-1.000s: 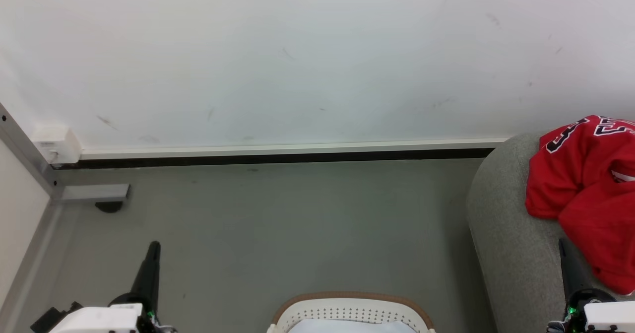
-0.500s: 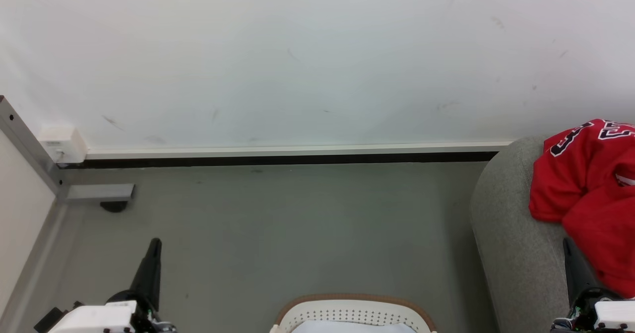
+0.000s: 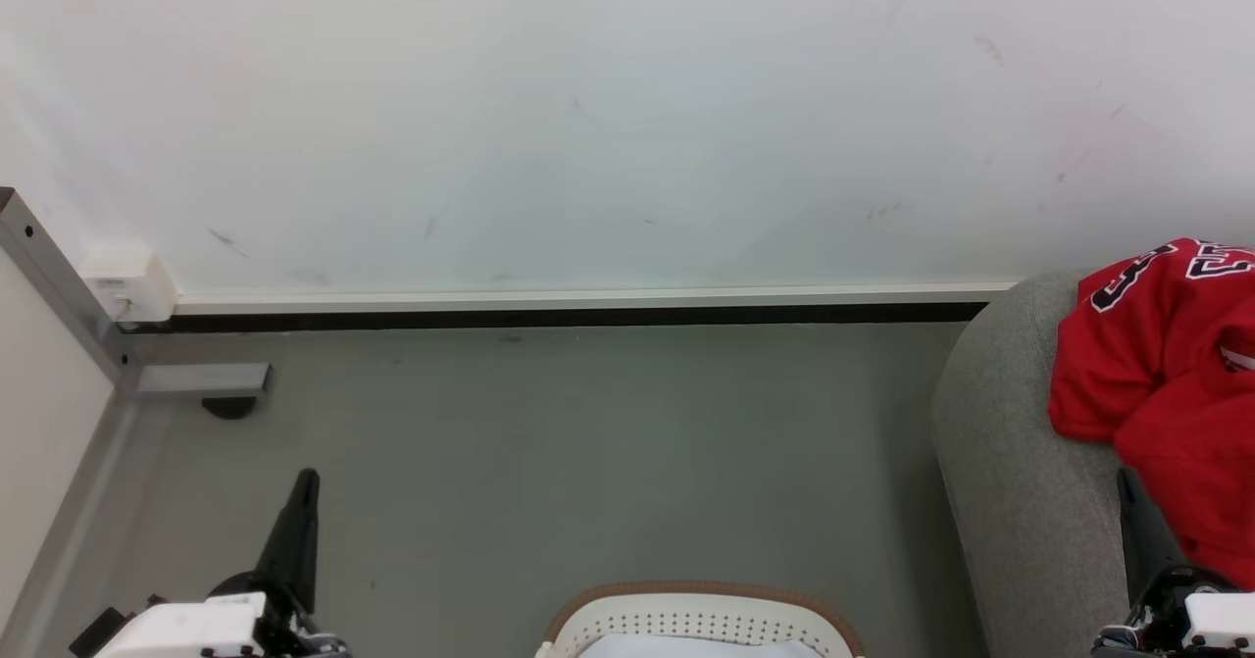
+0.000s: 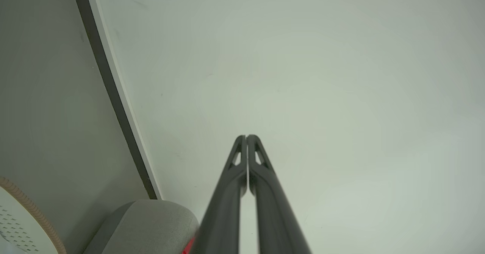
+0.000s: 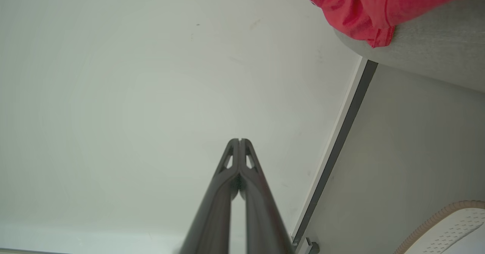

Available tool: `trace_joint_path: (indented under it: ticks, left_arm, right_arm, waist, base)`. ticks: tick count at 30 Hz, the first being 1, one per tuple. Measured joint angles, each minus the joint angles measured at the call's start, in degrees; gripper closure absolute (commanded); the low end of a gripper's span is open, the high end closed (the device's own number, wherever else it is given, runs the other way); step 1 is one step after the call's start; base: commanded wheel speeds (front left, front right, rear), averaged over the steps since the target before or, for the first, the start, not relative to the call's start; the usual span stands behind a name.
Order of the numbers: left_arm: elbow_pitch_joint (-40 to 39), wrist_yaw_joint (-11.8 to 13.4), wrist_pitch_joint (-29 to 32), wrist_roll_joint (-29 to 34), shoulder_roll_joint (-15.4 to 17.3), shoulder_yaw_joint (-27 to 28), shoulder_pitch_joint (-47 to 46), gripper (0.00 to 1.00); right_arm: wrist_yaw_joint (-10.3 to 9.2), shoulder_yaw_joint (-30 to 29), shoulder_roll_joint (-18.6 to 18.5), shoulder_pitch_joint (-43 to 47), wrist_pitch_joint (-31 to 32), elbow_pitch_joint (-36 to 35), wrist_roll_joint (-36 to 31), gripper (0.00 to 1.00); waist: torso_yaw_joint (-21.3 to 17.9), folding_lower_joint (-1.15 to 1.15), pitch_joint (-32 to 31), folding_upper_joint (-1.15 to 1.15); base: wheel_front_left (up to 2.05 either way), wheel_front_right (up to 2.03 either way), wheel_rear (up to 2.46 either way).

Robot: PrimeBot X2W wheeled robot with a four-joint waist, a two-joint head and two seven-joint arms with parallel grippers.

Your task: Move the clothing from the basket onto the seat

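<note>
Red clothing [image 3: 1162,374] lies on the seat [image 3: 1010,481], so the left gripper [image 4: 247,136] and right gripper [image 5: 240,140] hover empty, jaws closed together, probably ready for the basket [image 3: 696,601]

Red clothing [image 3: 1157,383] on a light-grey seat [image 3: 1010,462], white basket [image 3: 686,621] to its left.
The clothing is bright red with black letters outlined in white; the seat is plain fabric. The basket's white side is dotted with small holes under a tan-brown rim. Left of the seat, the floor [image 3: 588,442] is dull grey-green, the wall [image 3: 588,99] off-white, the skirting [image 3: 588,305] white over black.
</note>
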Motion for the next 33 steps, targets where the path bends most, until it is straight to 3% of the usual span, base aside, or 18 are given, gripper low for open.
trace_joint_path:
  ticks: [33]
  left_arm:
    - [0.0, 0.01, 0.0, 0.0, 0.0, 0.0, -0.01, 1.0]
  right_arm:
    - [0.0, 0.23, -0.3, -0.01, -0.24, -0.09, 0.25, 1.0]
  waist:
    - [-0.01, 0.0, 0.0, 0.0]
  base:
    - [0.0, 0.0, 0.0]
